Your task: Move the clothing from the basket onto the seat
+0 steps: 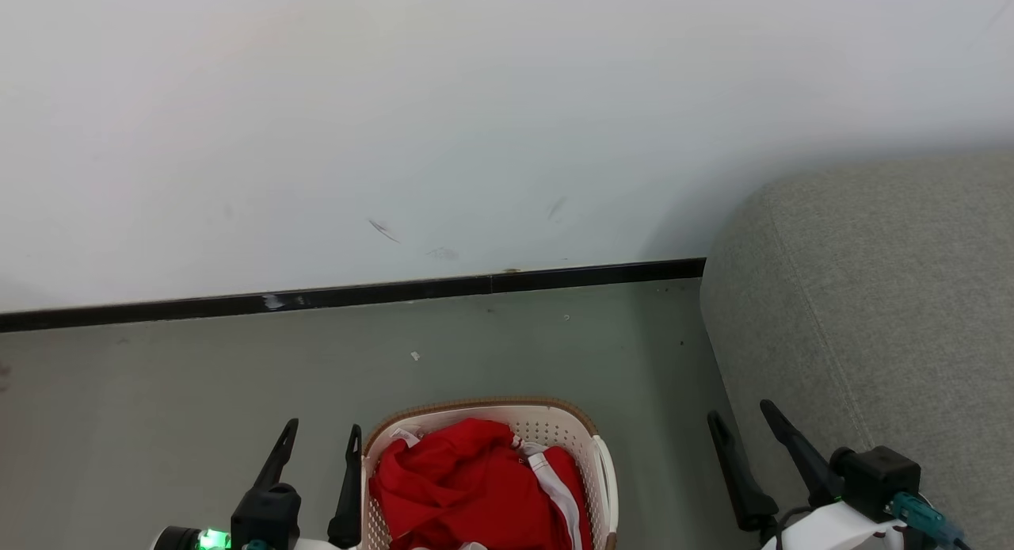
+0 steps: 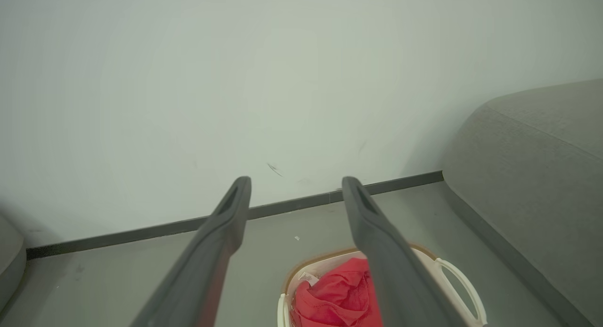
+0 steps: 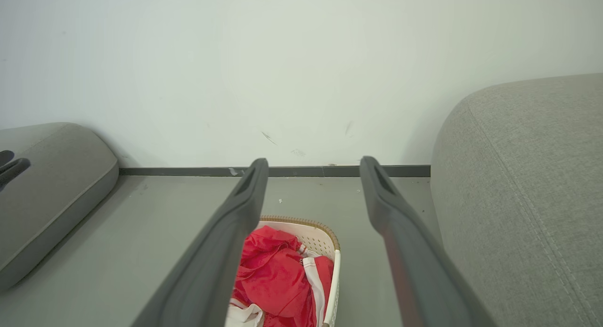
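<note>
While left gripper (image 1: pixel 325 425), right gripper (image 1: pixel 740 409) hang spread, empty, you're at first reach: pinch red white-striped clothing (image 1: pixel 459 479) in cream perforated basket (image 1: pixel 547 425).

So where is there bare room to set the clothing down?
The grey seat on the right, bordered by the wall and the floor, is bare across its visible top. The floor between the basket and the black skirting is bare too. Crowded: the basket itself, heaped with red clothing.
</note>
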Motion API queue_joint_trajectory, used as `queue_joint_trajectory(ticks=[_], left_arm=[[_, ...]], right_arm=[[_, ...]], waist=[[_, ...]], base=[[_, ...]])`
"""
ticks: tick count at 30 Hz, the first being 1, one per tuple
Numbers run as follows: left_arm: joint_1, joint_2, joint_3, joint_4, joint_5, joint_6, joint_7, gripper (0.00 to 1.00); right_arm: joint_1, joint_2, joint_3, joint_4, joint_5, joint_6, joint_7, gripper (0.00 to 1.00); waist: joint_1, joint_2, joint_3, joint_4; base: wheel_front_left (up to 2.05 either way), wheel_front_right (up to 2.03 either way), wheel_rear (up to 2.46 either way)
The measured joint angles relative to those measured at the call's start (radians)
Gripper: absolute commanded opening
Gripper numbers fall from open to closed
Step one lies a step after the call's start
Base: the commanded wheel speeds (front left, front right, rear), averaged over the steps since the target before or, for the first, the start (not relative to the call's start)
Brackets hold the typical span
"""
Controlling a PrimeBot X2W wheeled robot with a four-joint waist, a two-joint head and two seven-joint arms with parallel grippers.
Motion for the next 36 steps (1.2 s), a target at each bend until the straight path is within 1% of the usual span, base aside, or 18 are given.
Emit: queue_joint_trajectory(ticks=[3, 14, 36], left_arm=[[0.0, 0.0, 0.007, 0.014, -0.009, 0.007, 0.0, 1.0], [-0.005, -0.002, 0.018, 0.035, -0.018, 0.013, 0.0, 1.0], [-0.017, -0.006, 0.014, 0.051, -0.025, 0.012, 0.0, 1.0]], right_arm=[[0.0, 0.0, 0.0, 0.0, 0.0, 0.0, 0.0, 1.0], [0.0, 0.0, 0.001, 0.001, 0.0, 0.0, 0.0, 1.0], [0.024, 0.0, 0.002, 0.0, 0.002, 0.0, 0.0, 1.0]], waist=[[0.0, 0.0, 0.0, 0.0], [-0.0001, 0.0, -0.001, -0.001], [-0.0002, 0.0, 0.017, -0.003]], base=[[0.0, 0.0, 0.0], [0.0, 0.0, 0.0], [0.0, 0.0, 0.0]])
